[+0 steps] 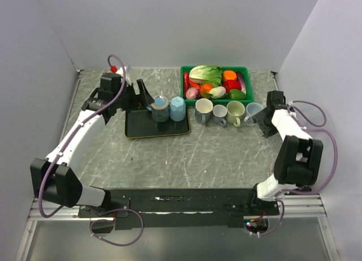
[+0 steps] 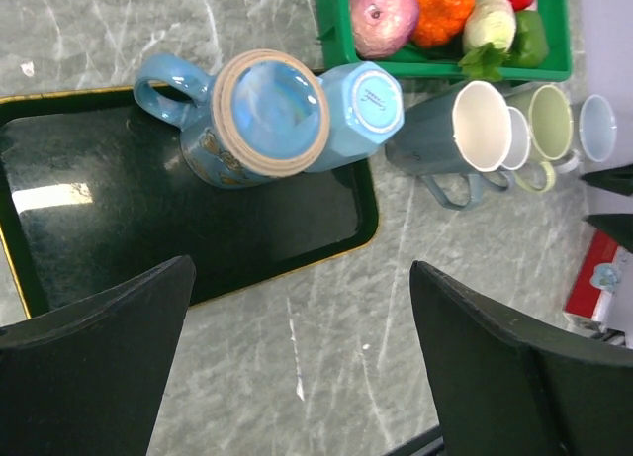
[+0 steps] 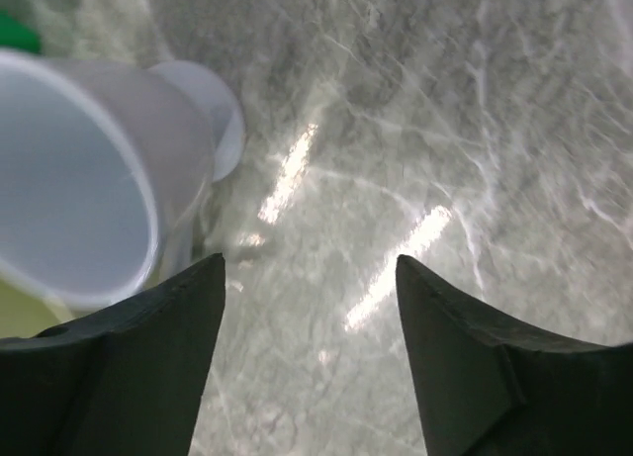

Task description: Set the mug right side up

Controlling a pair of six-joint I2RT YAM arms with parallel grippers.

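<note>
Left wrist: octagonal cup touches upside-down mug on tray.

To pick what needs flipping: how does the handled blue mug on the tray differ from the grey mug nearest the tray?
The blue mug stands base up; the grey mug stands mouth up. The blue mug sits on the tray, the grey mug on the table. Both have a handle.
</note>
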